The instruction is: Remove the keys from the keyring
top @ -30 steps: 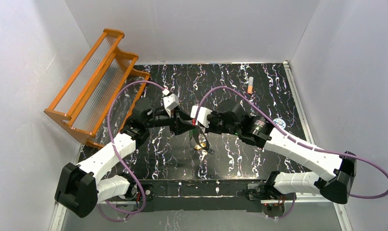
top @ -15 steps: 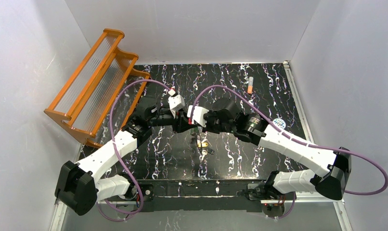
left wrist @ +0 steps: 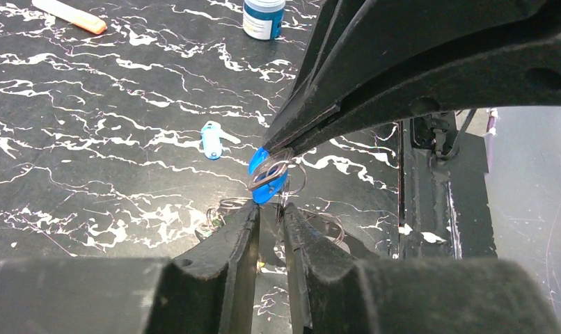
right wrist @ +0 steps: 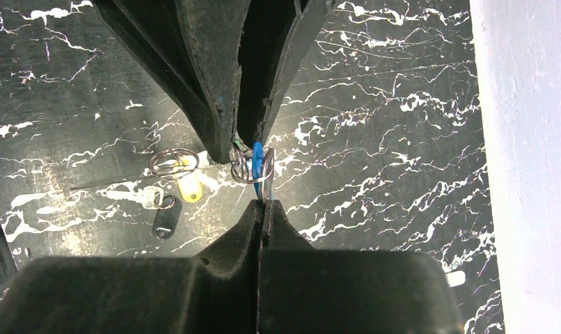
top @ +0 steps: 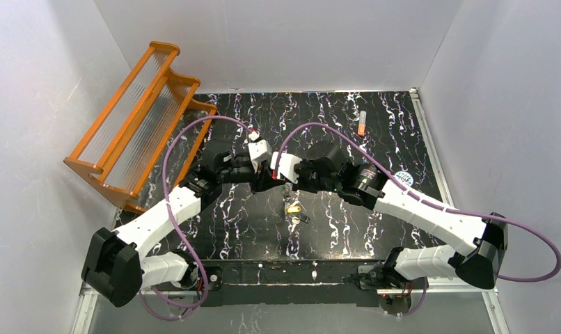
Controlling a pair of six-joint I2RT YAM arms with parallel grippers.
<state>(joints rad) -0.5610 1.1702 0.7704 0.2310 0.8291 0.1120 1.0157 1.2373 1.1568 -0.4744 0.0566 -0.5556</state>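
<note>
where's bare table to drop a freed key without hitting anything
Free: the back strip between the orange rack and the tube; the near strip between the loose keys and table edge. Crowded: mid-table, where the left gripper is closing on the keyring and the right gripper pinches the blue key.

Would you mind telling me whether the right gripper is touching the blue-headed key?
Touching. The left wrist view shows the tips of the right gripper closed onto the top of the blue-headed key, with no gap between them; the right wrist view agrees.

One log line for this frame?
left tool: closing on thin grey metal keyring | right tool: shut on blue-headed metal key | yellow-headed key: on black marbled table
</note>
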